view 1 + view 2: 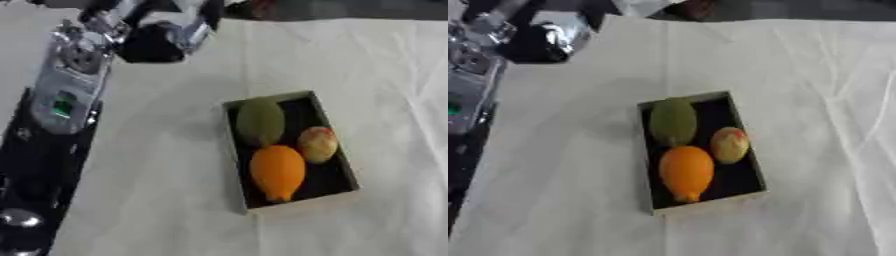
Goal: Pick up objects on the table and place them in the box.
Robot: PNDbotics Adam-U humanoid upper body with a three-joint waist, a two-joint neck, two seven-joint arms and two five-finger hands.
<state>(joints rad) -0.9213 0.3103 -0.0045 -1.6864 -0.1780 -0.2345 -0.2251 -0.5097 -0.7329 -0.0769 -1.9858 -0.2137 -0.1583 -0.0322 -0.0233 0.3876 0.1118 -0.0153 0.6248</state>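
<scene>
The shallow rectangular box [337,145] with a pale rim and a dark inside sat on the white cloth-covered table [157,175], a little right of the middle in the left eye view and turned slightly askew. Three pieces of fruit lay inside it. A dull green oval fruit [260,121] filled the far left part. Just in front of it, and touching it or very nearly so, lay a bright orange fruit with a pointed near end [277,171], reaching toward the box's near wall. Beside those two, against the right wall, rested a smaller yellowish fruit with a red blush [318,144].

The cloth showed soft creases running across its right side.

The robot's left arm [66,95], silver and black with a small green light, came in along the left edge and rose toward the far corner. The left hand [162,37] hung there above the table, well apart from the box; I could not tell whether its fingers were spread or curled.
</scene>
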